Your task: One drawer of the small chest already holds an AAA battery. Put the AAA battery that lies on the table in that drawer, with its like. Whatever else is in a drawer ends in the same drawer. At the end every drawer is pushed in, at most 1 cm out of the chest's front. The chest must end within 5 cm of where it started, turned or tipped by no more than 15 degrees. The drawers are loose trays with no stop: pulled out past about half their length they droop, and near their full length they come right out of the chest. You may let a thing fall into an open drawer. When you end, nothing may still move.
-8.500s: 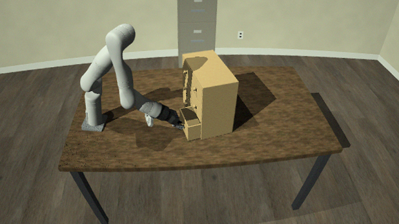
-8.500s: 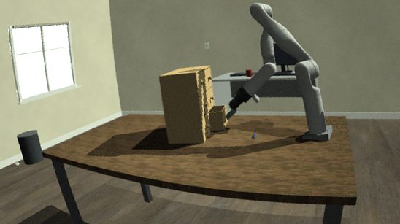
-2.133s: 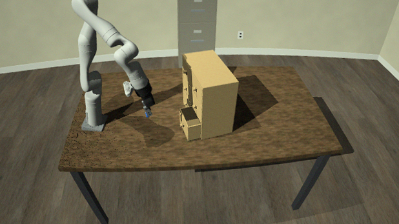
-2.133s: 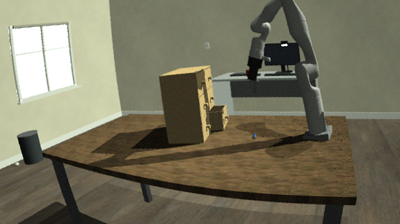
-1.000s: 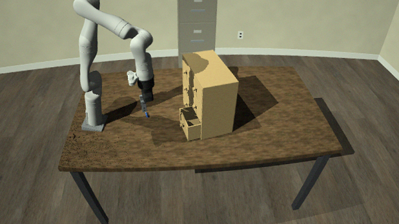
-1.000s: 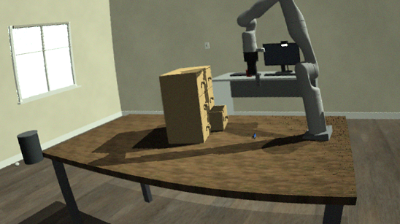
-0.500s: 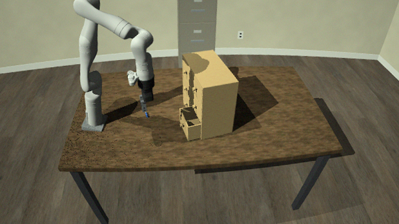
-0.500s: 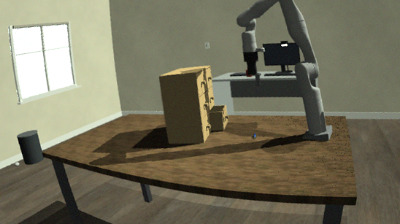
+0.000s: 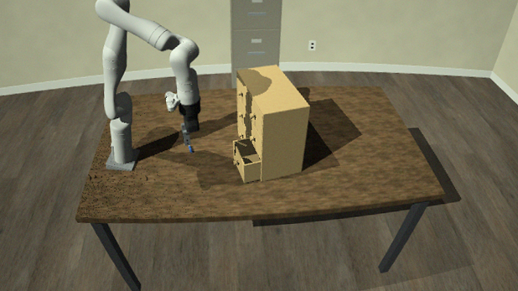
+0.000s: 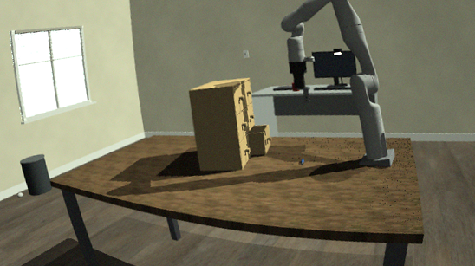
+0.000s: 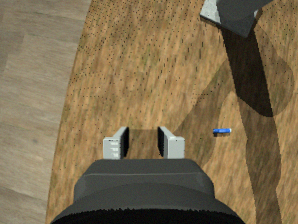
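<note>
The blue AAA battery [image 9: 190, 149] [image 10: 302, 161] [image 11: 222, 131] lies on the table between the arm's base and the chest. My gripper [image 9: 187, 143] [image 11: 143, 137] is partly open and empty, pointing down well above the table; in the wrist view the battery is to the right of the fingers. The wooden chest [image 9: 286, 143] [image 10: 217, 128] stands upright. Its bottom drawer [image 9: 252, 171] [image 10: 258, 144] in the column nearer the top camera is pulled well out. The inside is shadowed, and I cannot make out a battery in it. The other drawers look pushed in.
The arm's base [image 9: 122, 163] [image 10: 379, 159] stands at one end of the table [image 9: 339, 189] [image 10: 188, 197]. The chest rises high beside the gripper, with small handles on its front. A desk with a monitor [image 10: 334, 63] and a filing cabinet [image 9: 257, 31] stand off the table.
</note>
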